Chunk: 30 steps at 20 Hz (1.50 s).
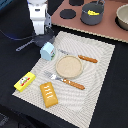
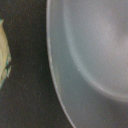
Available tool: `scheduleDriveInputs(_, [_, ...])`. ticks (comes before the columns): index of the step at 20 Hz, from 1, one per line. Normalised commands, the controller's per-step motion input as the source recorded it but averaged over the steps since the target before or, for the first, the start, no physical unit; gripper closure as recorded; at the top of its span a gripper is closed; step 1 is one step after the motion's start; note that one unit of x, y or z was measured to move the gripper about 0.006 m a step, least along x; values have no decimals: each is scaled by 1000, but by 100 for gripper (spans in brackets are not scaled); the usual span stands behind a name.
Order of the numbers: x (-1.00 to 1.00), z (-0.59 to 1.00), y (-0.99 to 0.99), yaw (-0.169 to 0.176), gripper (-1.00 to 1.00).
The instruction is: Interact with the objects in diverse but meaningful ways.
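Observation:
My gripper [image 1: 41, 34] hangs low over the grey long-handled saucepan [image 1: 25, 46] at the back left, and its fingers are hidden. The right part of the wrist view is filled by the saucepan's pale grey inside [image 2: 90, 55], with dark table at the left and no fingers showing. The small light blue carton [image 1: 48, 51] stands just in front of the pan on the placemat; a pale edge [image 2: 3, 52] in the wrist view may be it. The yellow red-labelled box [image 1: 24, 81] and the orange-brown bread block [image 1: 49, 95] lie at the front left. The yellow cheese [image 1: 92, 10] sits inside a dark grey pot [image 1: 92, 17] at the back.
A round tan plate [image 1: 68, 66] lies mid-placemat [image 1: 100, 75] between an orange-handled knife [image 1: 84, 58] and fork [image 1: 67, 81]. A brown board [image 1: 112, 29] at the back carries the pot, black discs [image 1: 66, 13] and a bowl [image 1: 123, 17].

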Motion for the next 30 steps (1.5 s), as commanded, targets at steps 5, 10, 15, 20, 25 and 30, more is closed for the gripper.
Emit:
scheduleDriveInputs(5, [0, -52, 0, 7, 100])
scheduleDriveInputs(10, [0, -46, 0, 6, 100])
scheduleDriveInputs(15, [0, -67, 0, 1, 100])
scheduleDriveInputs(20, [0, -51, 0, 0, 100])
scheduleDriveInputs(25, [71, 322, 3, 1, 100])
scheduleDriveInputs(30, [5, 1000, 180, 0, 100])
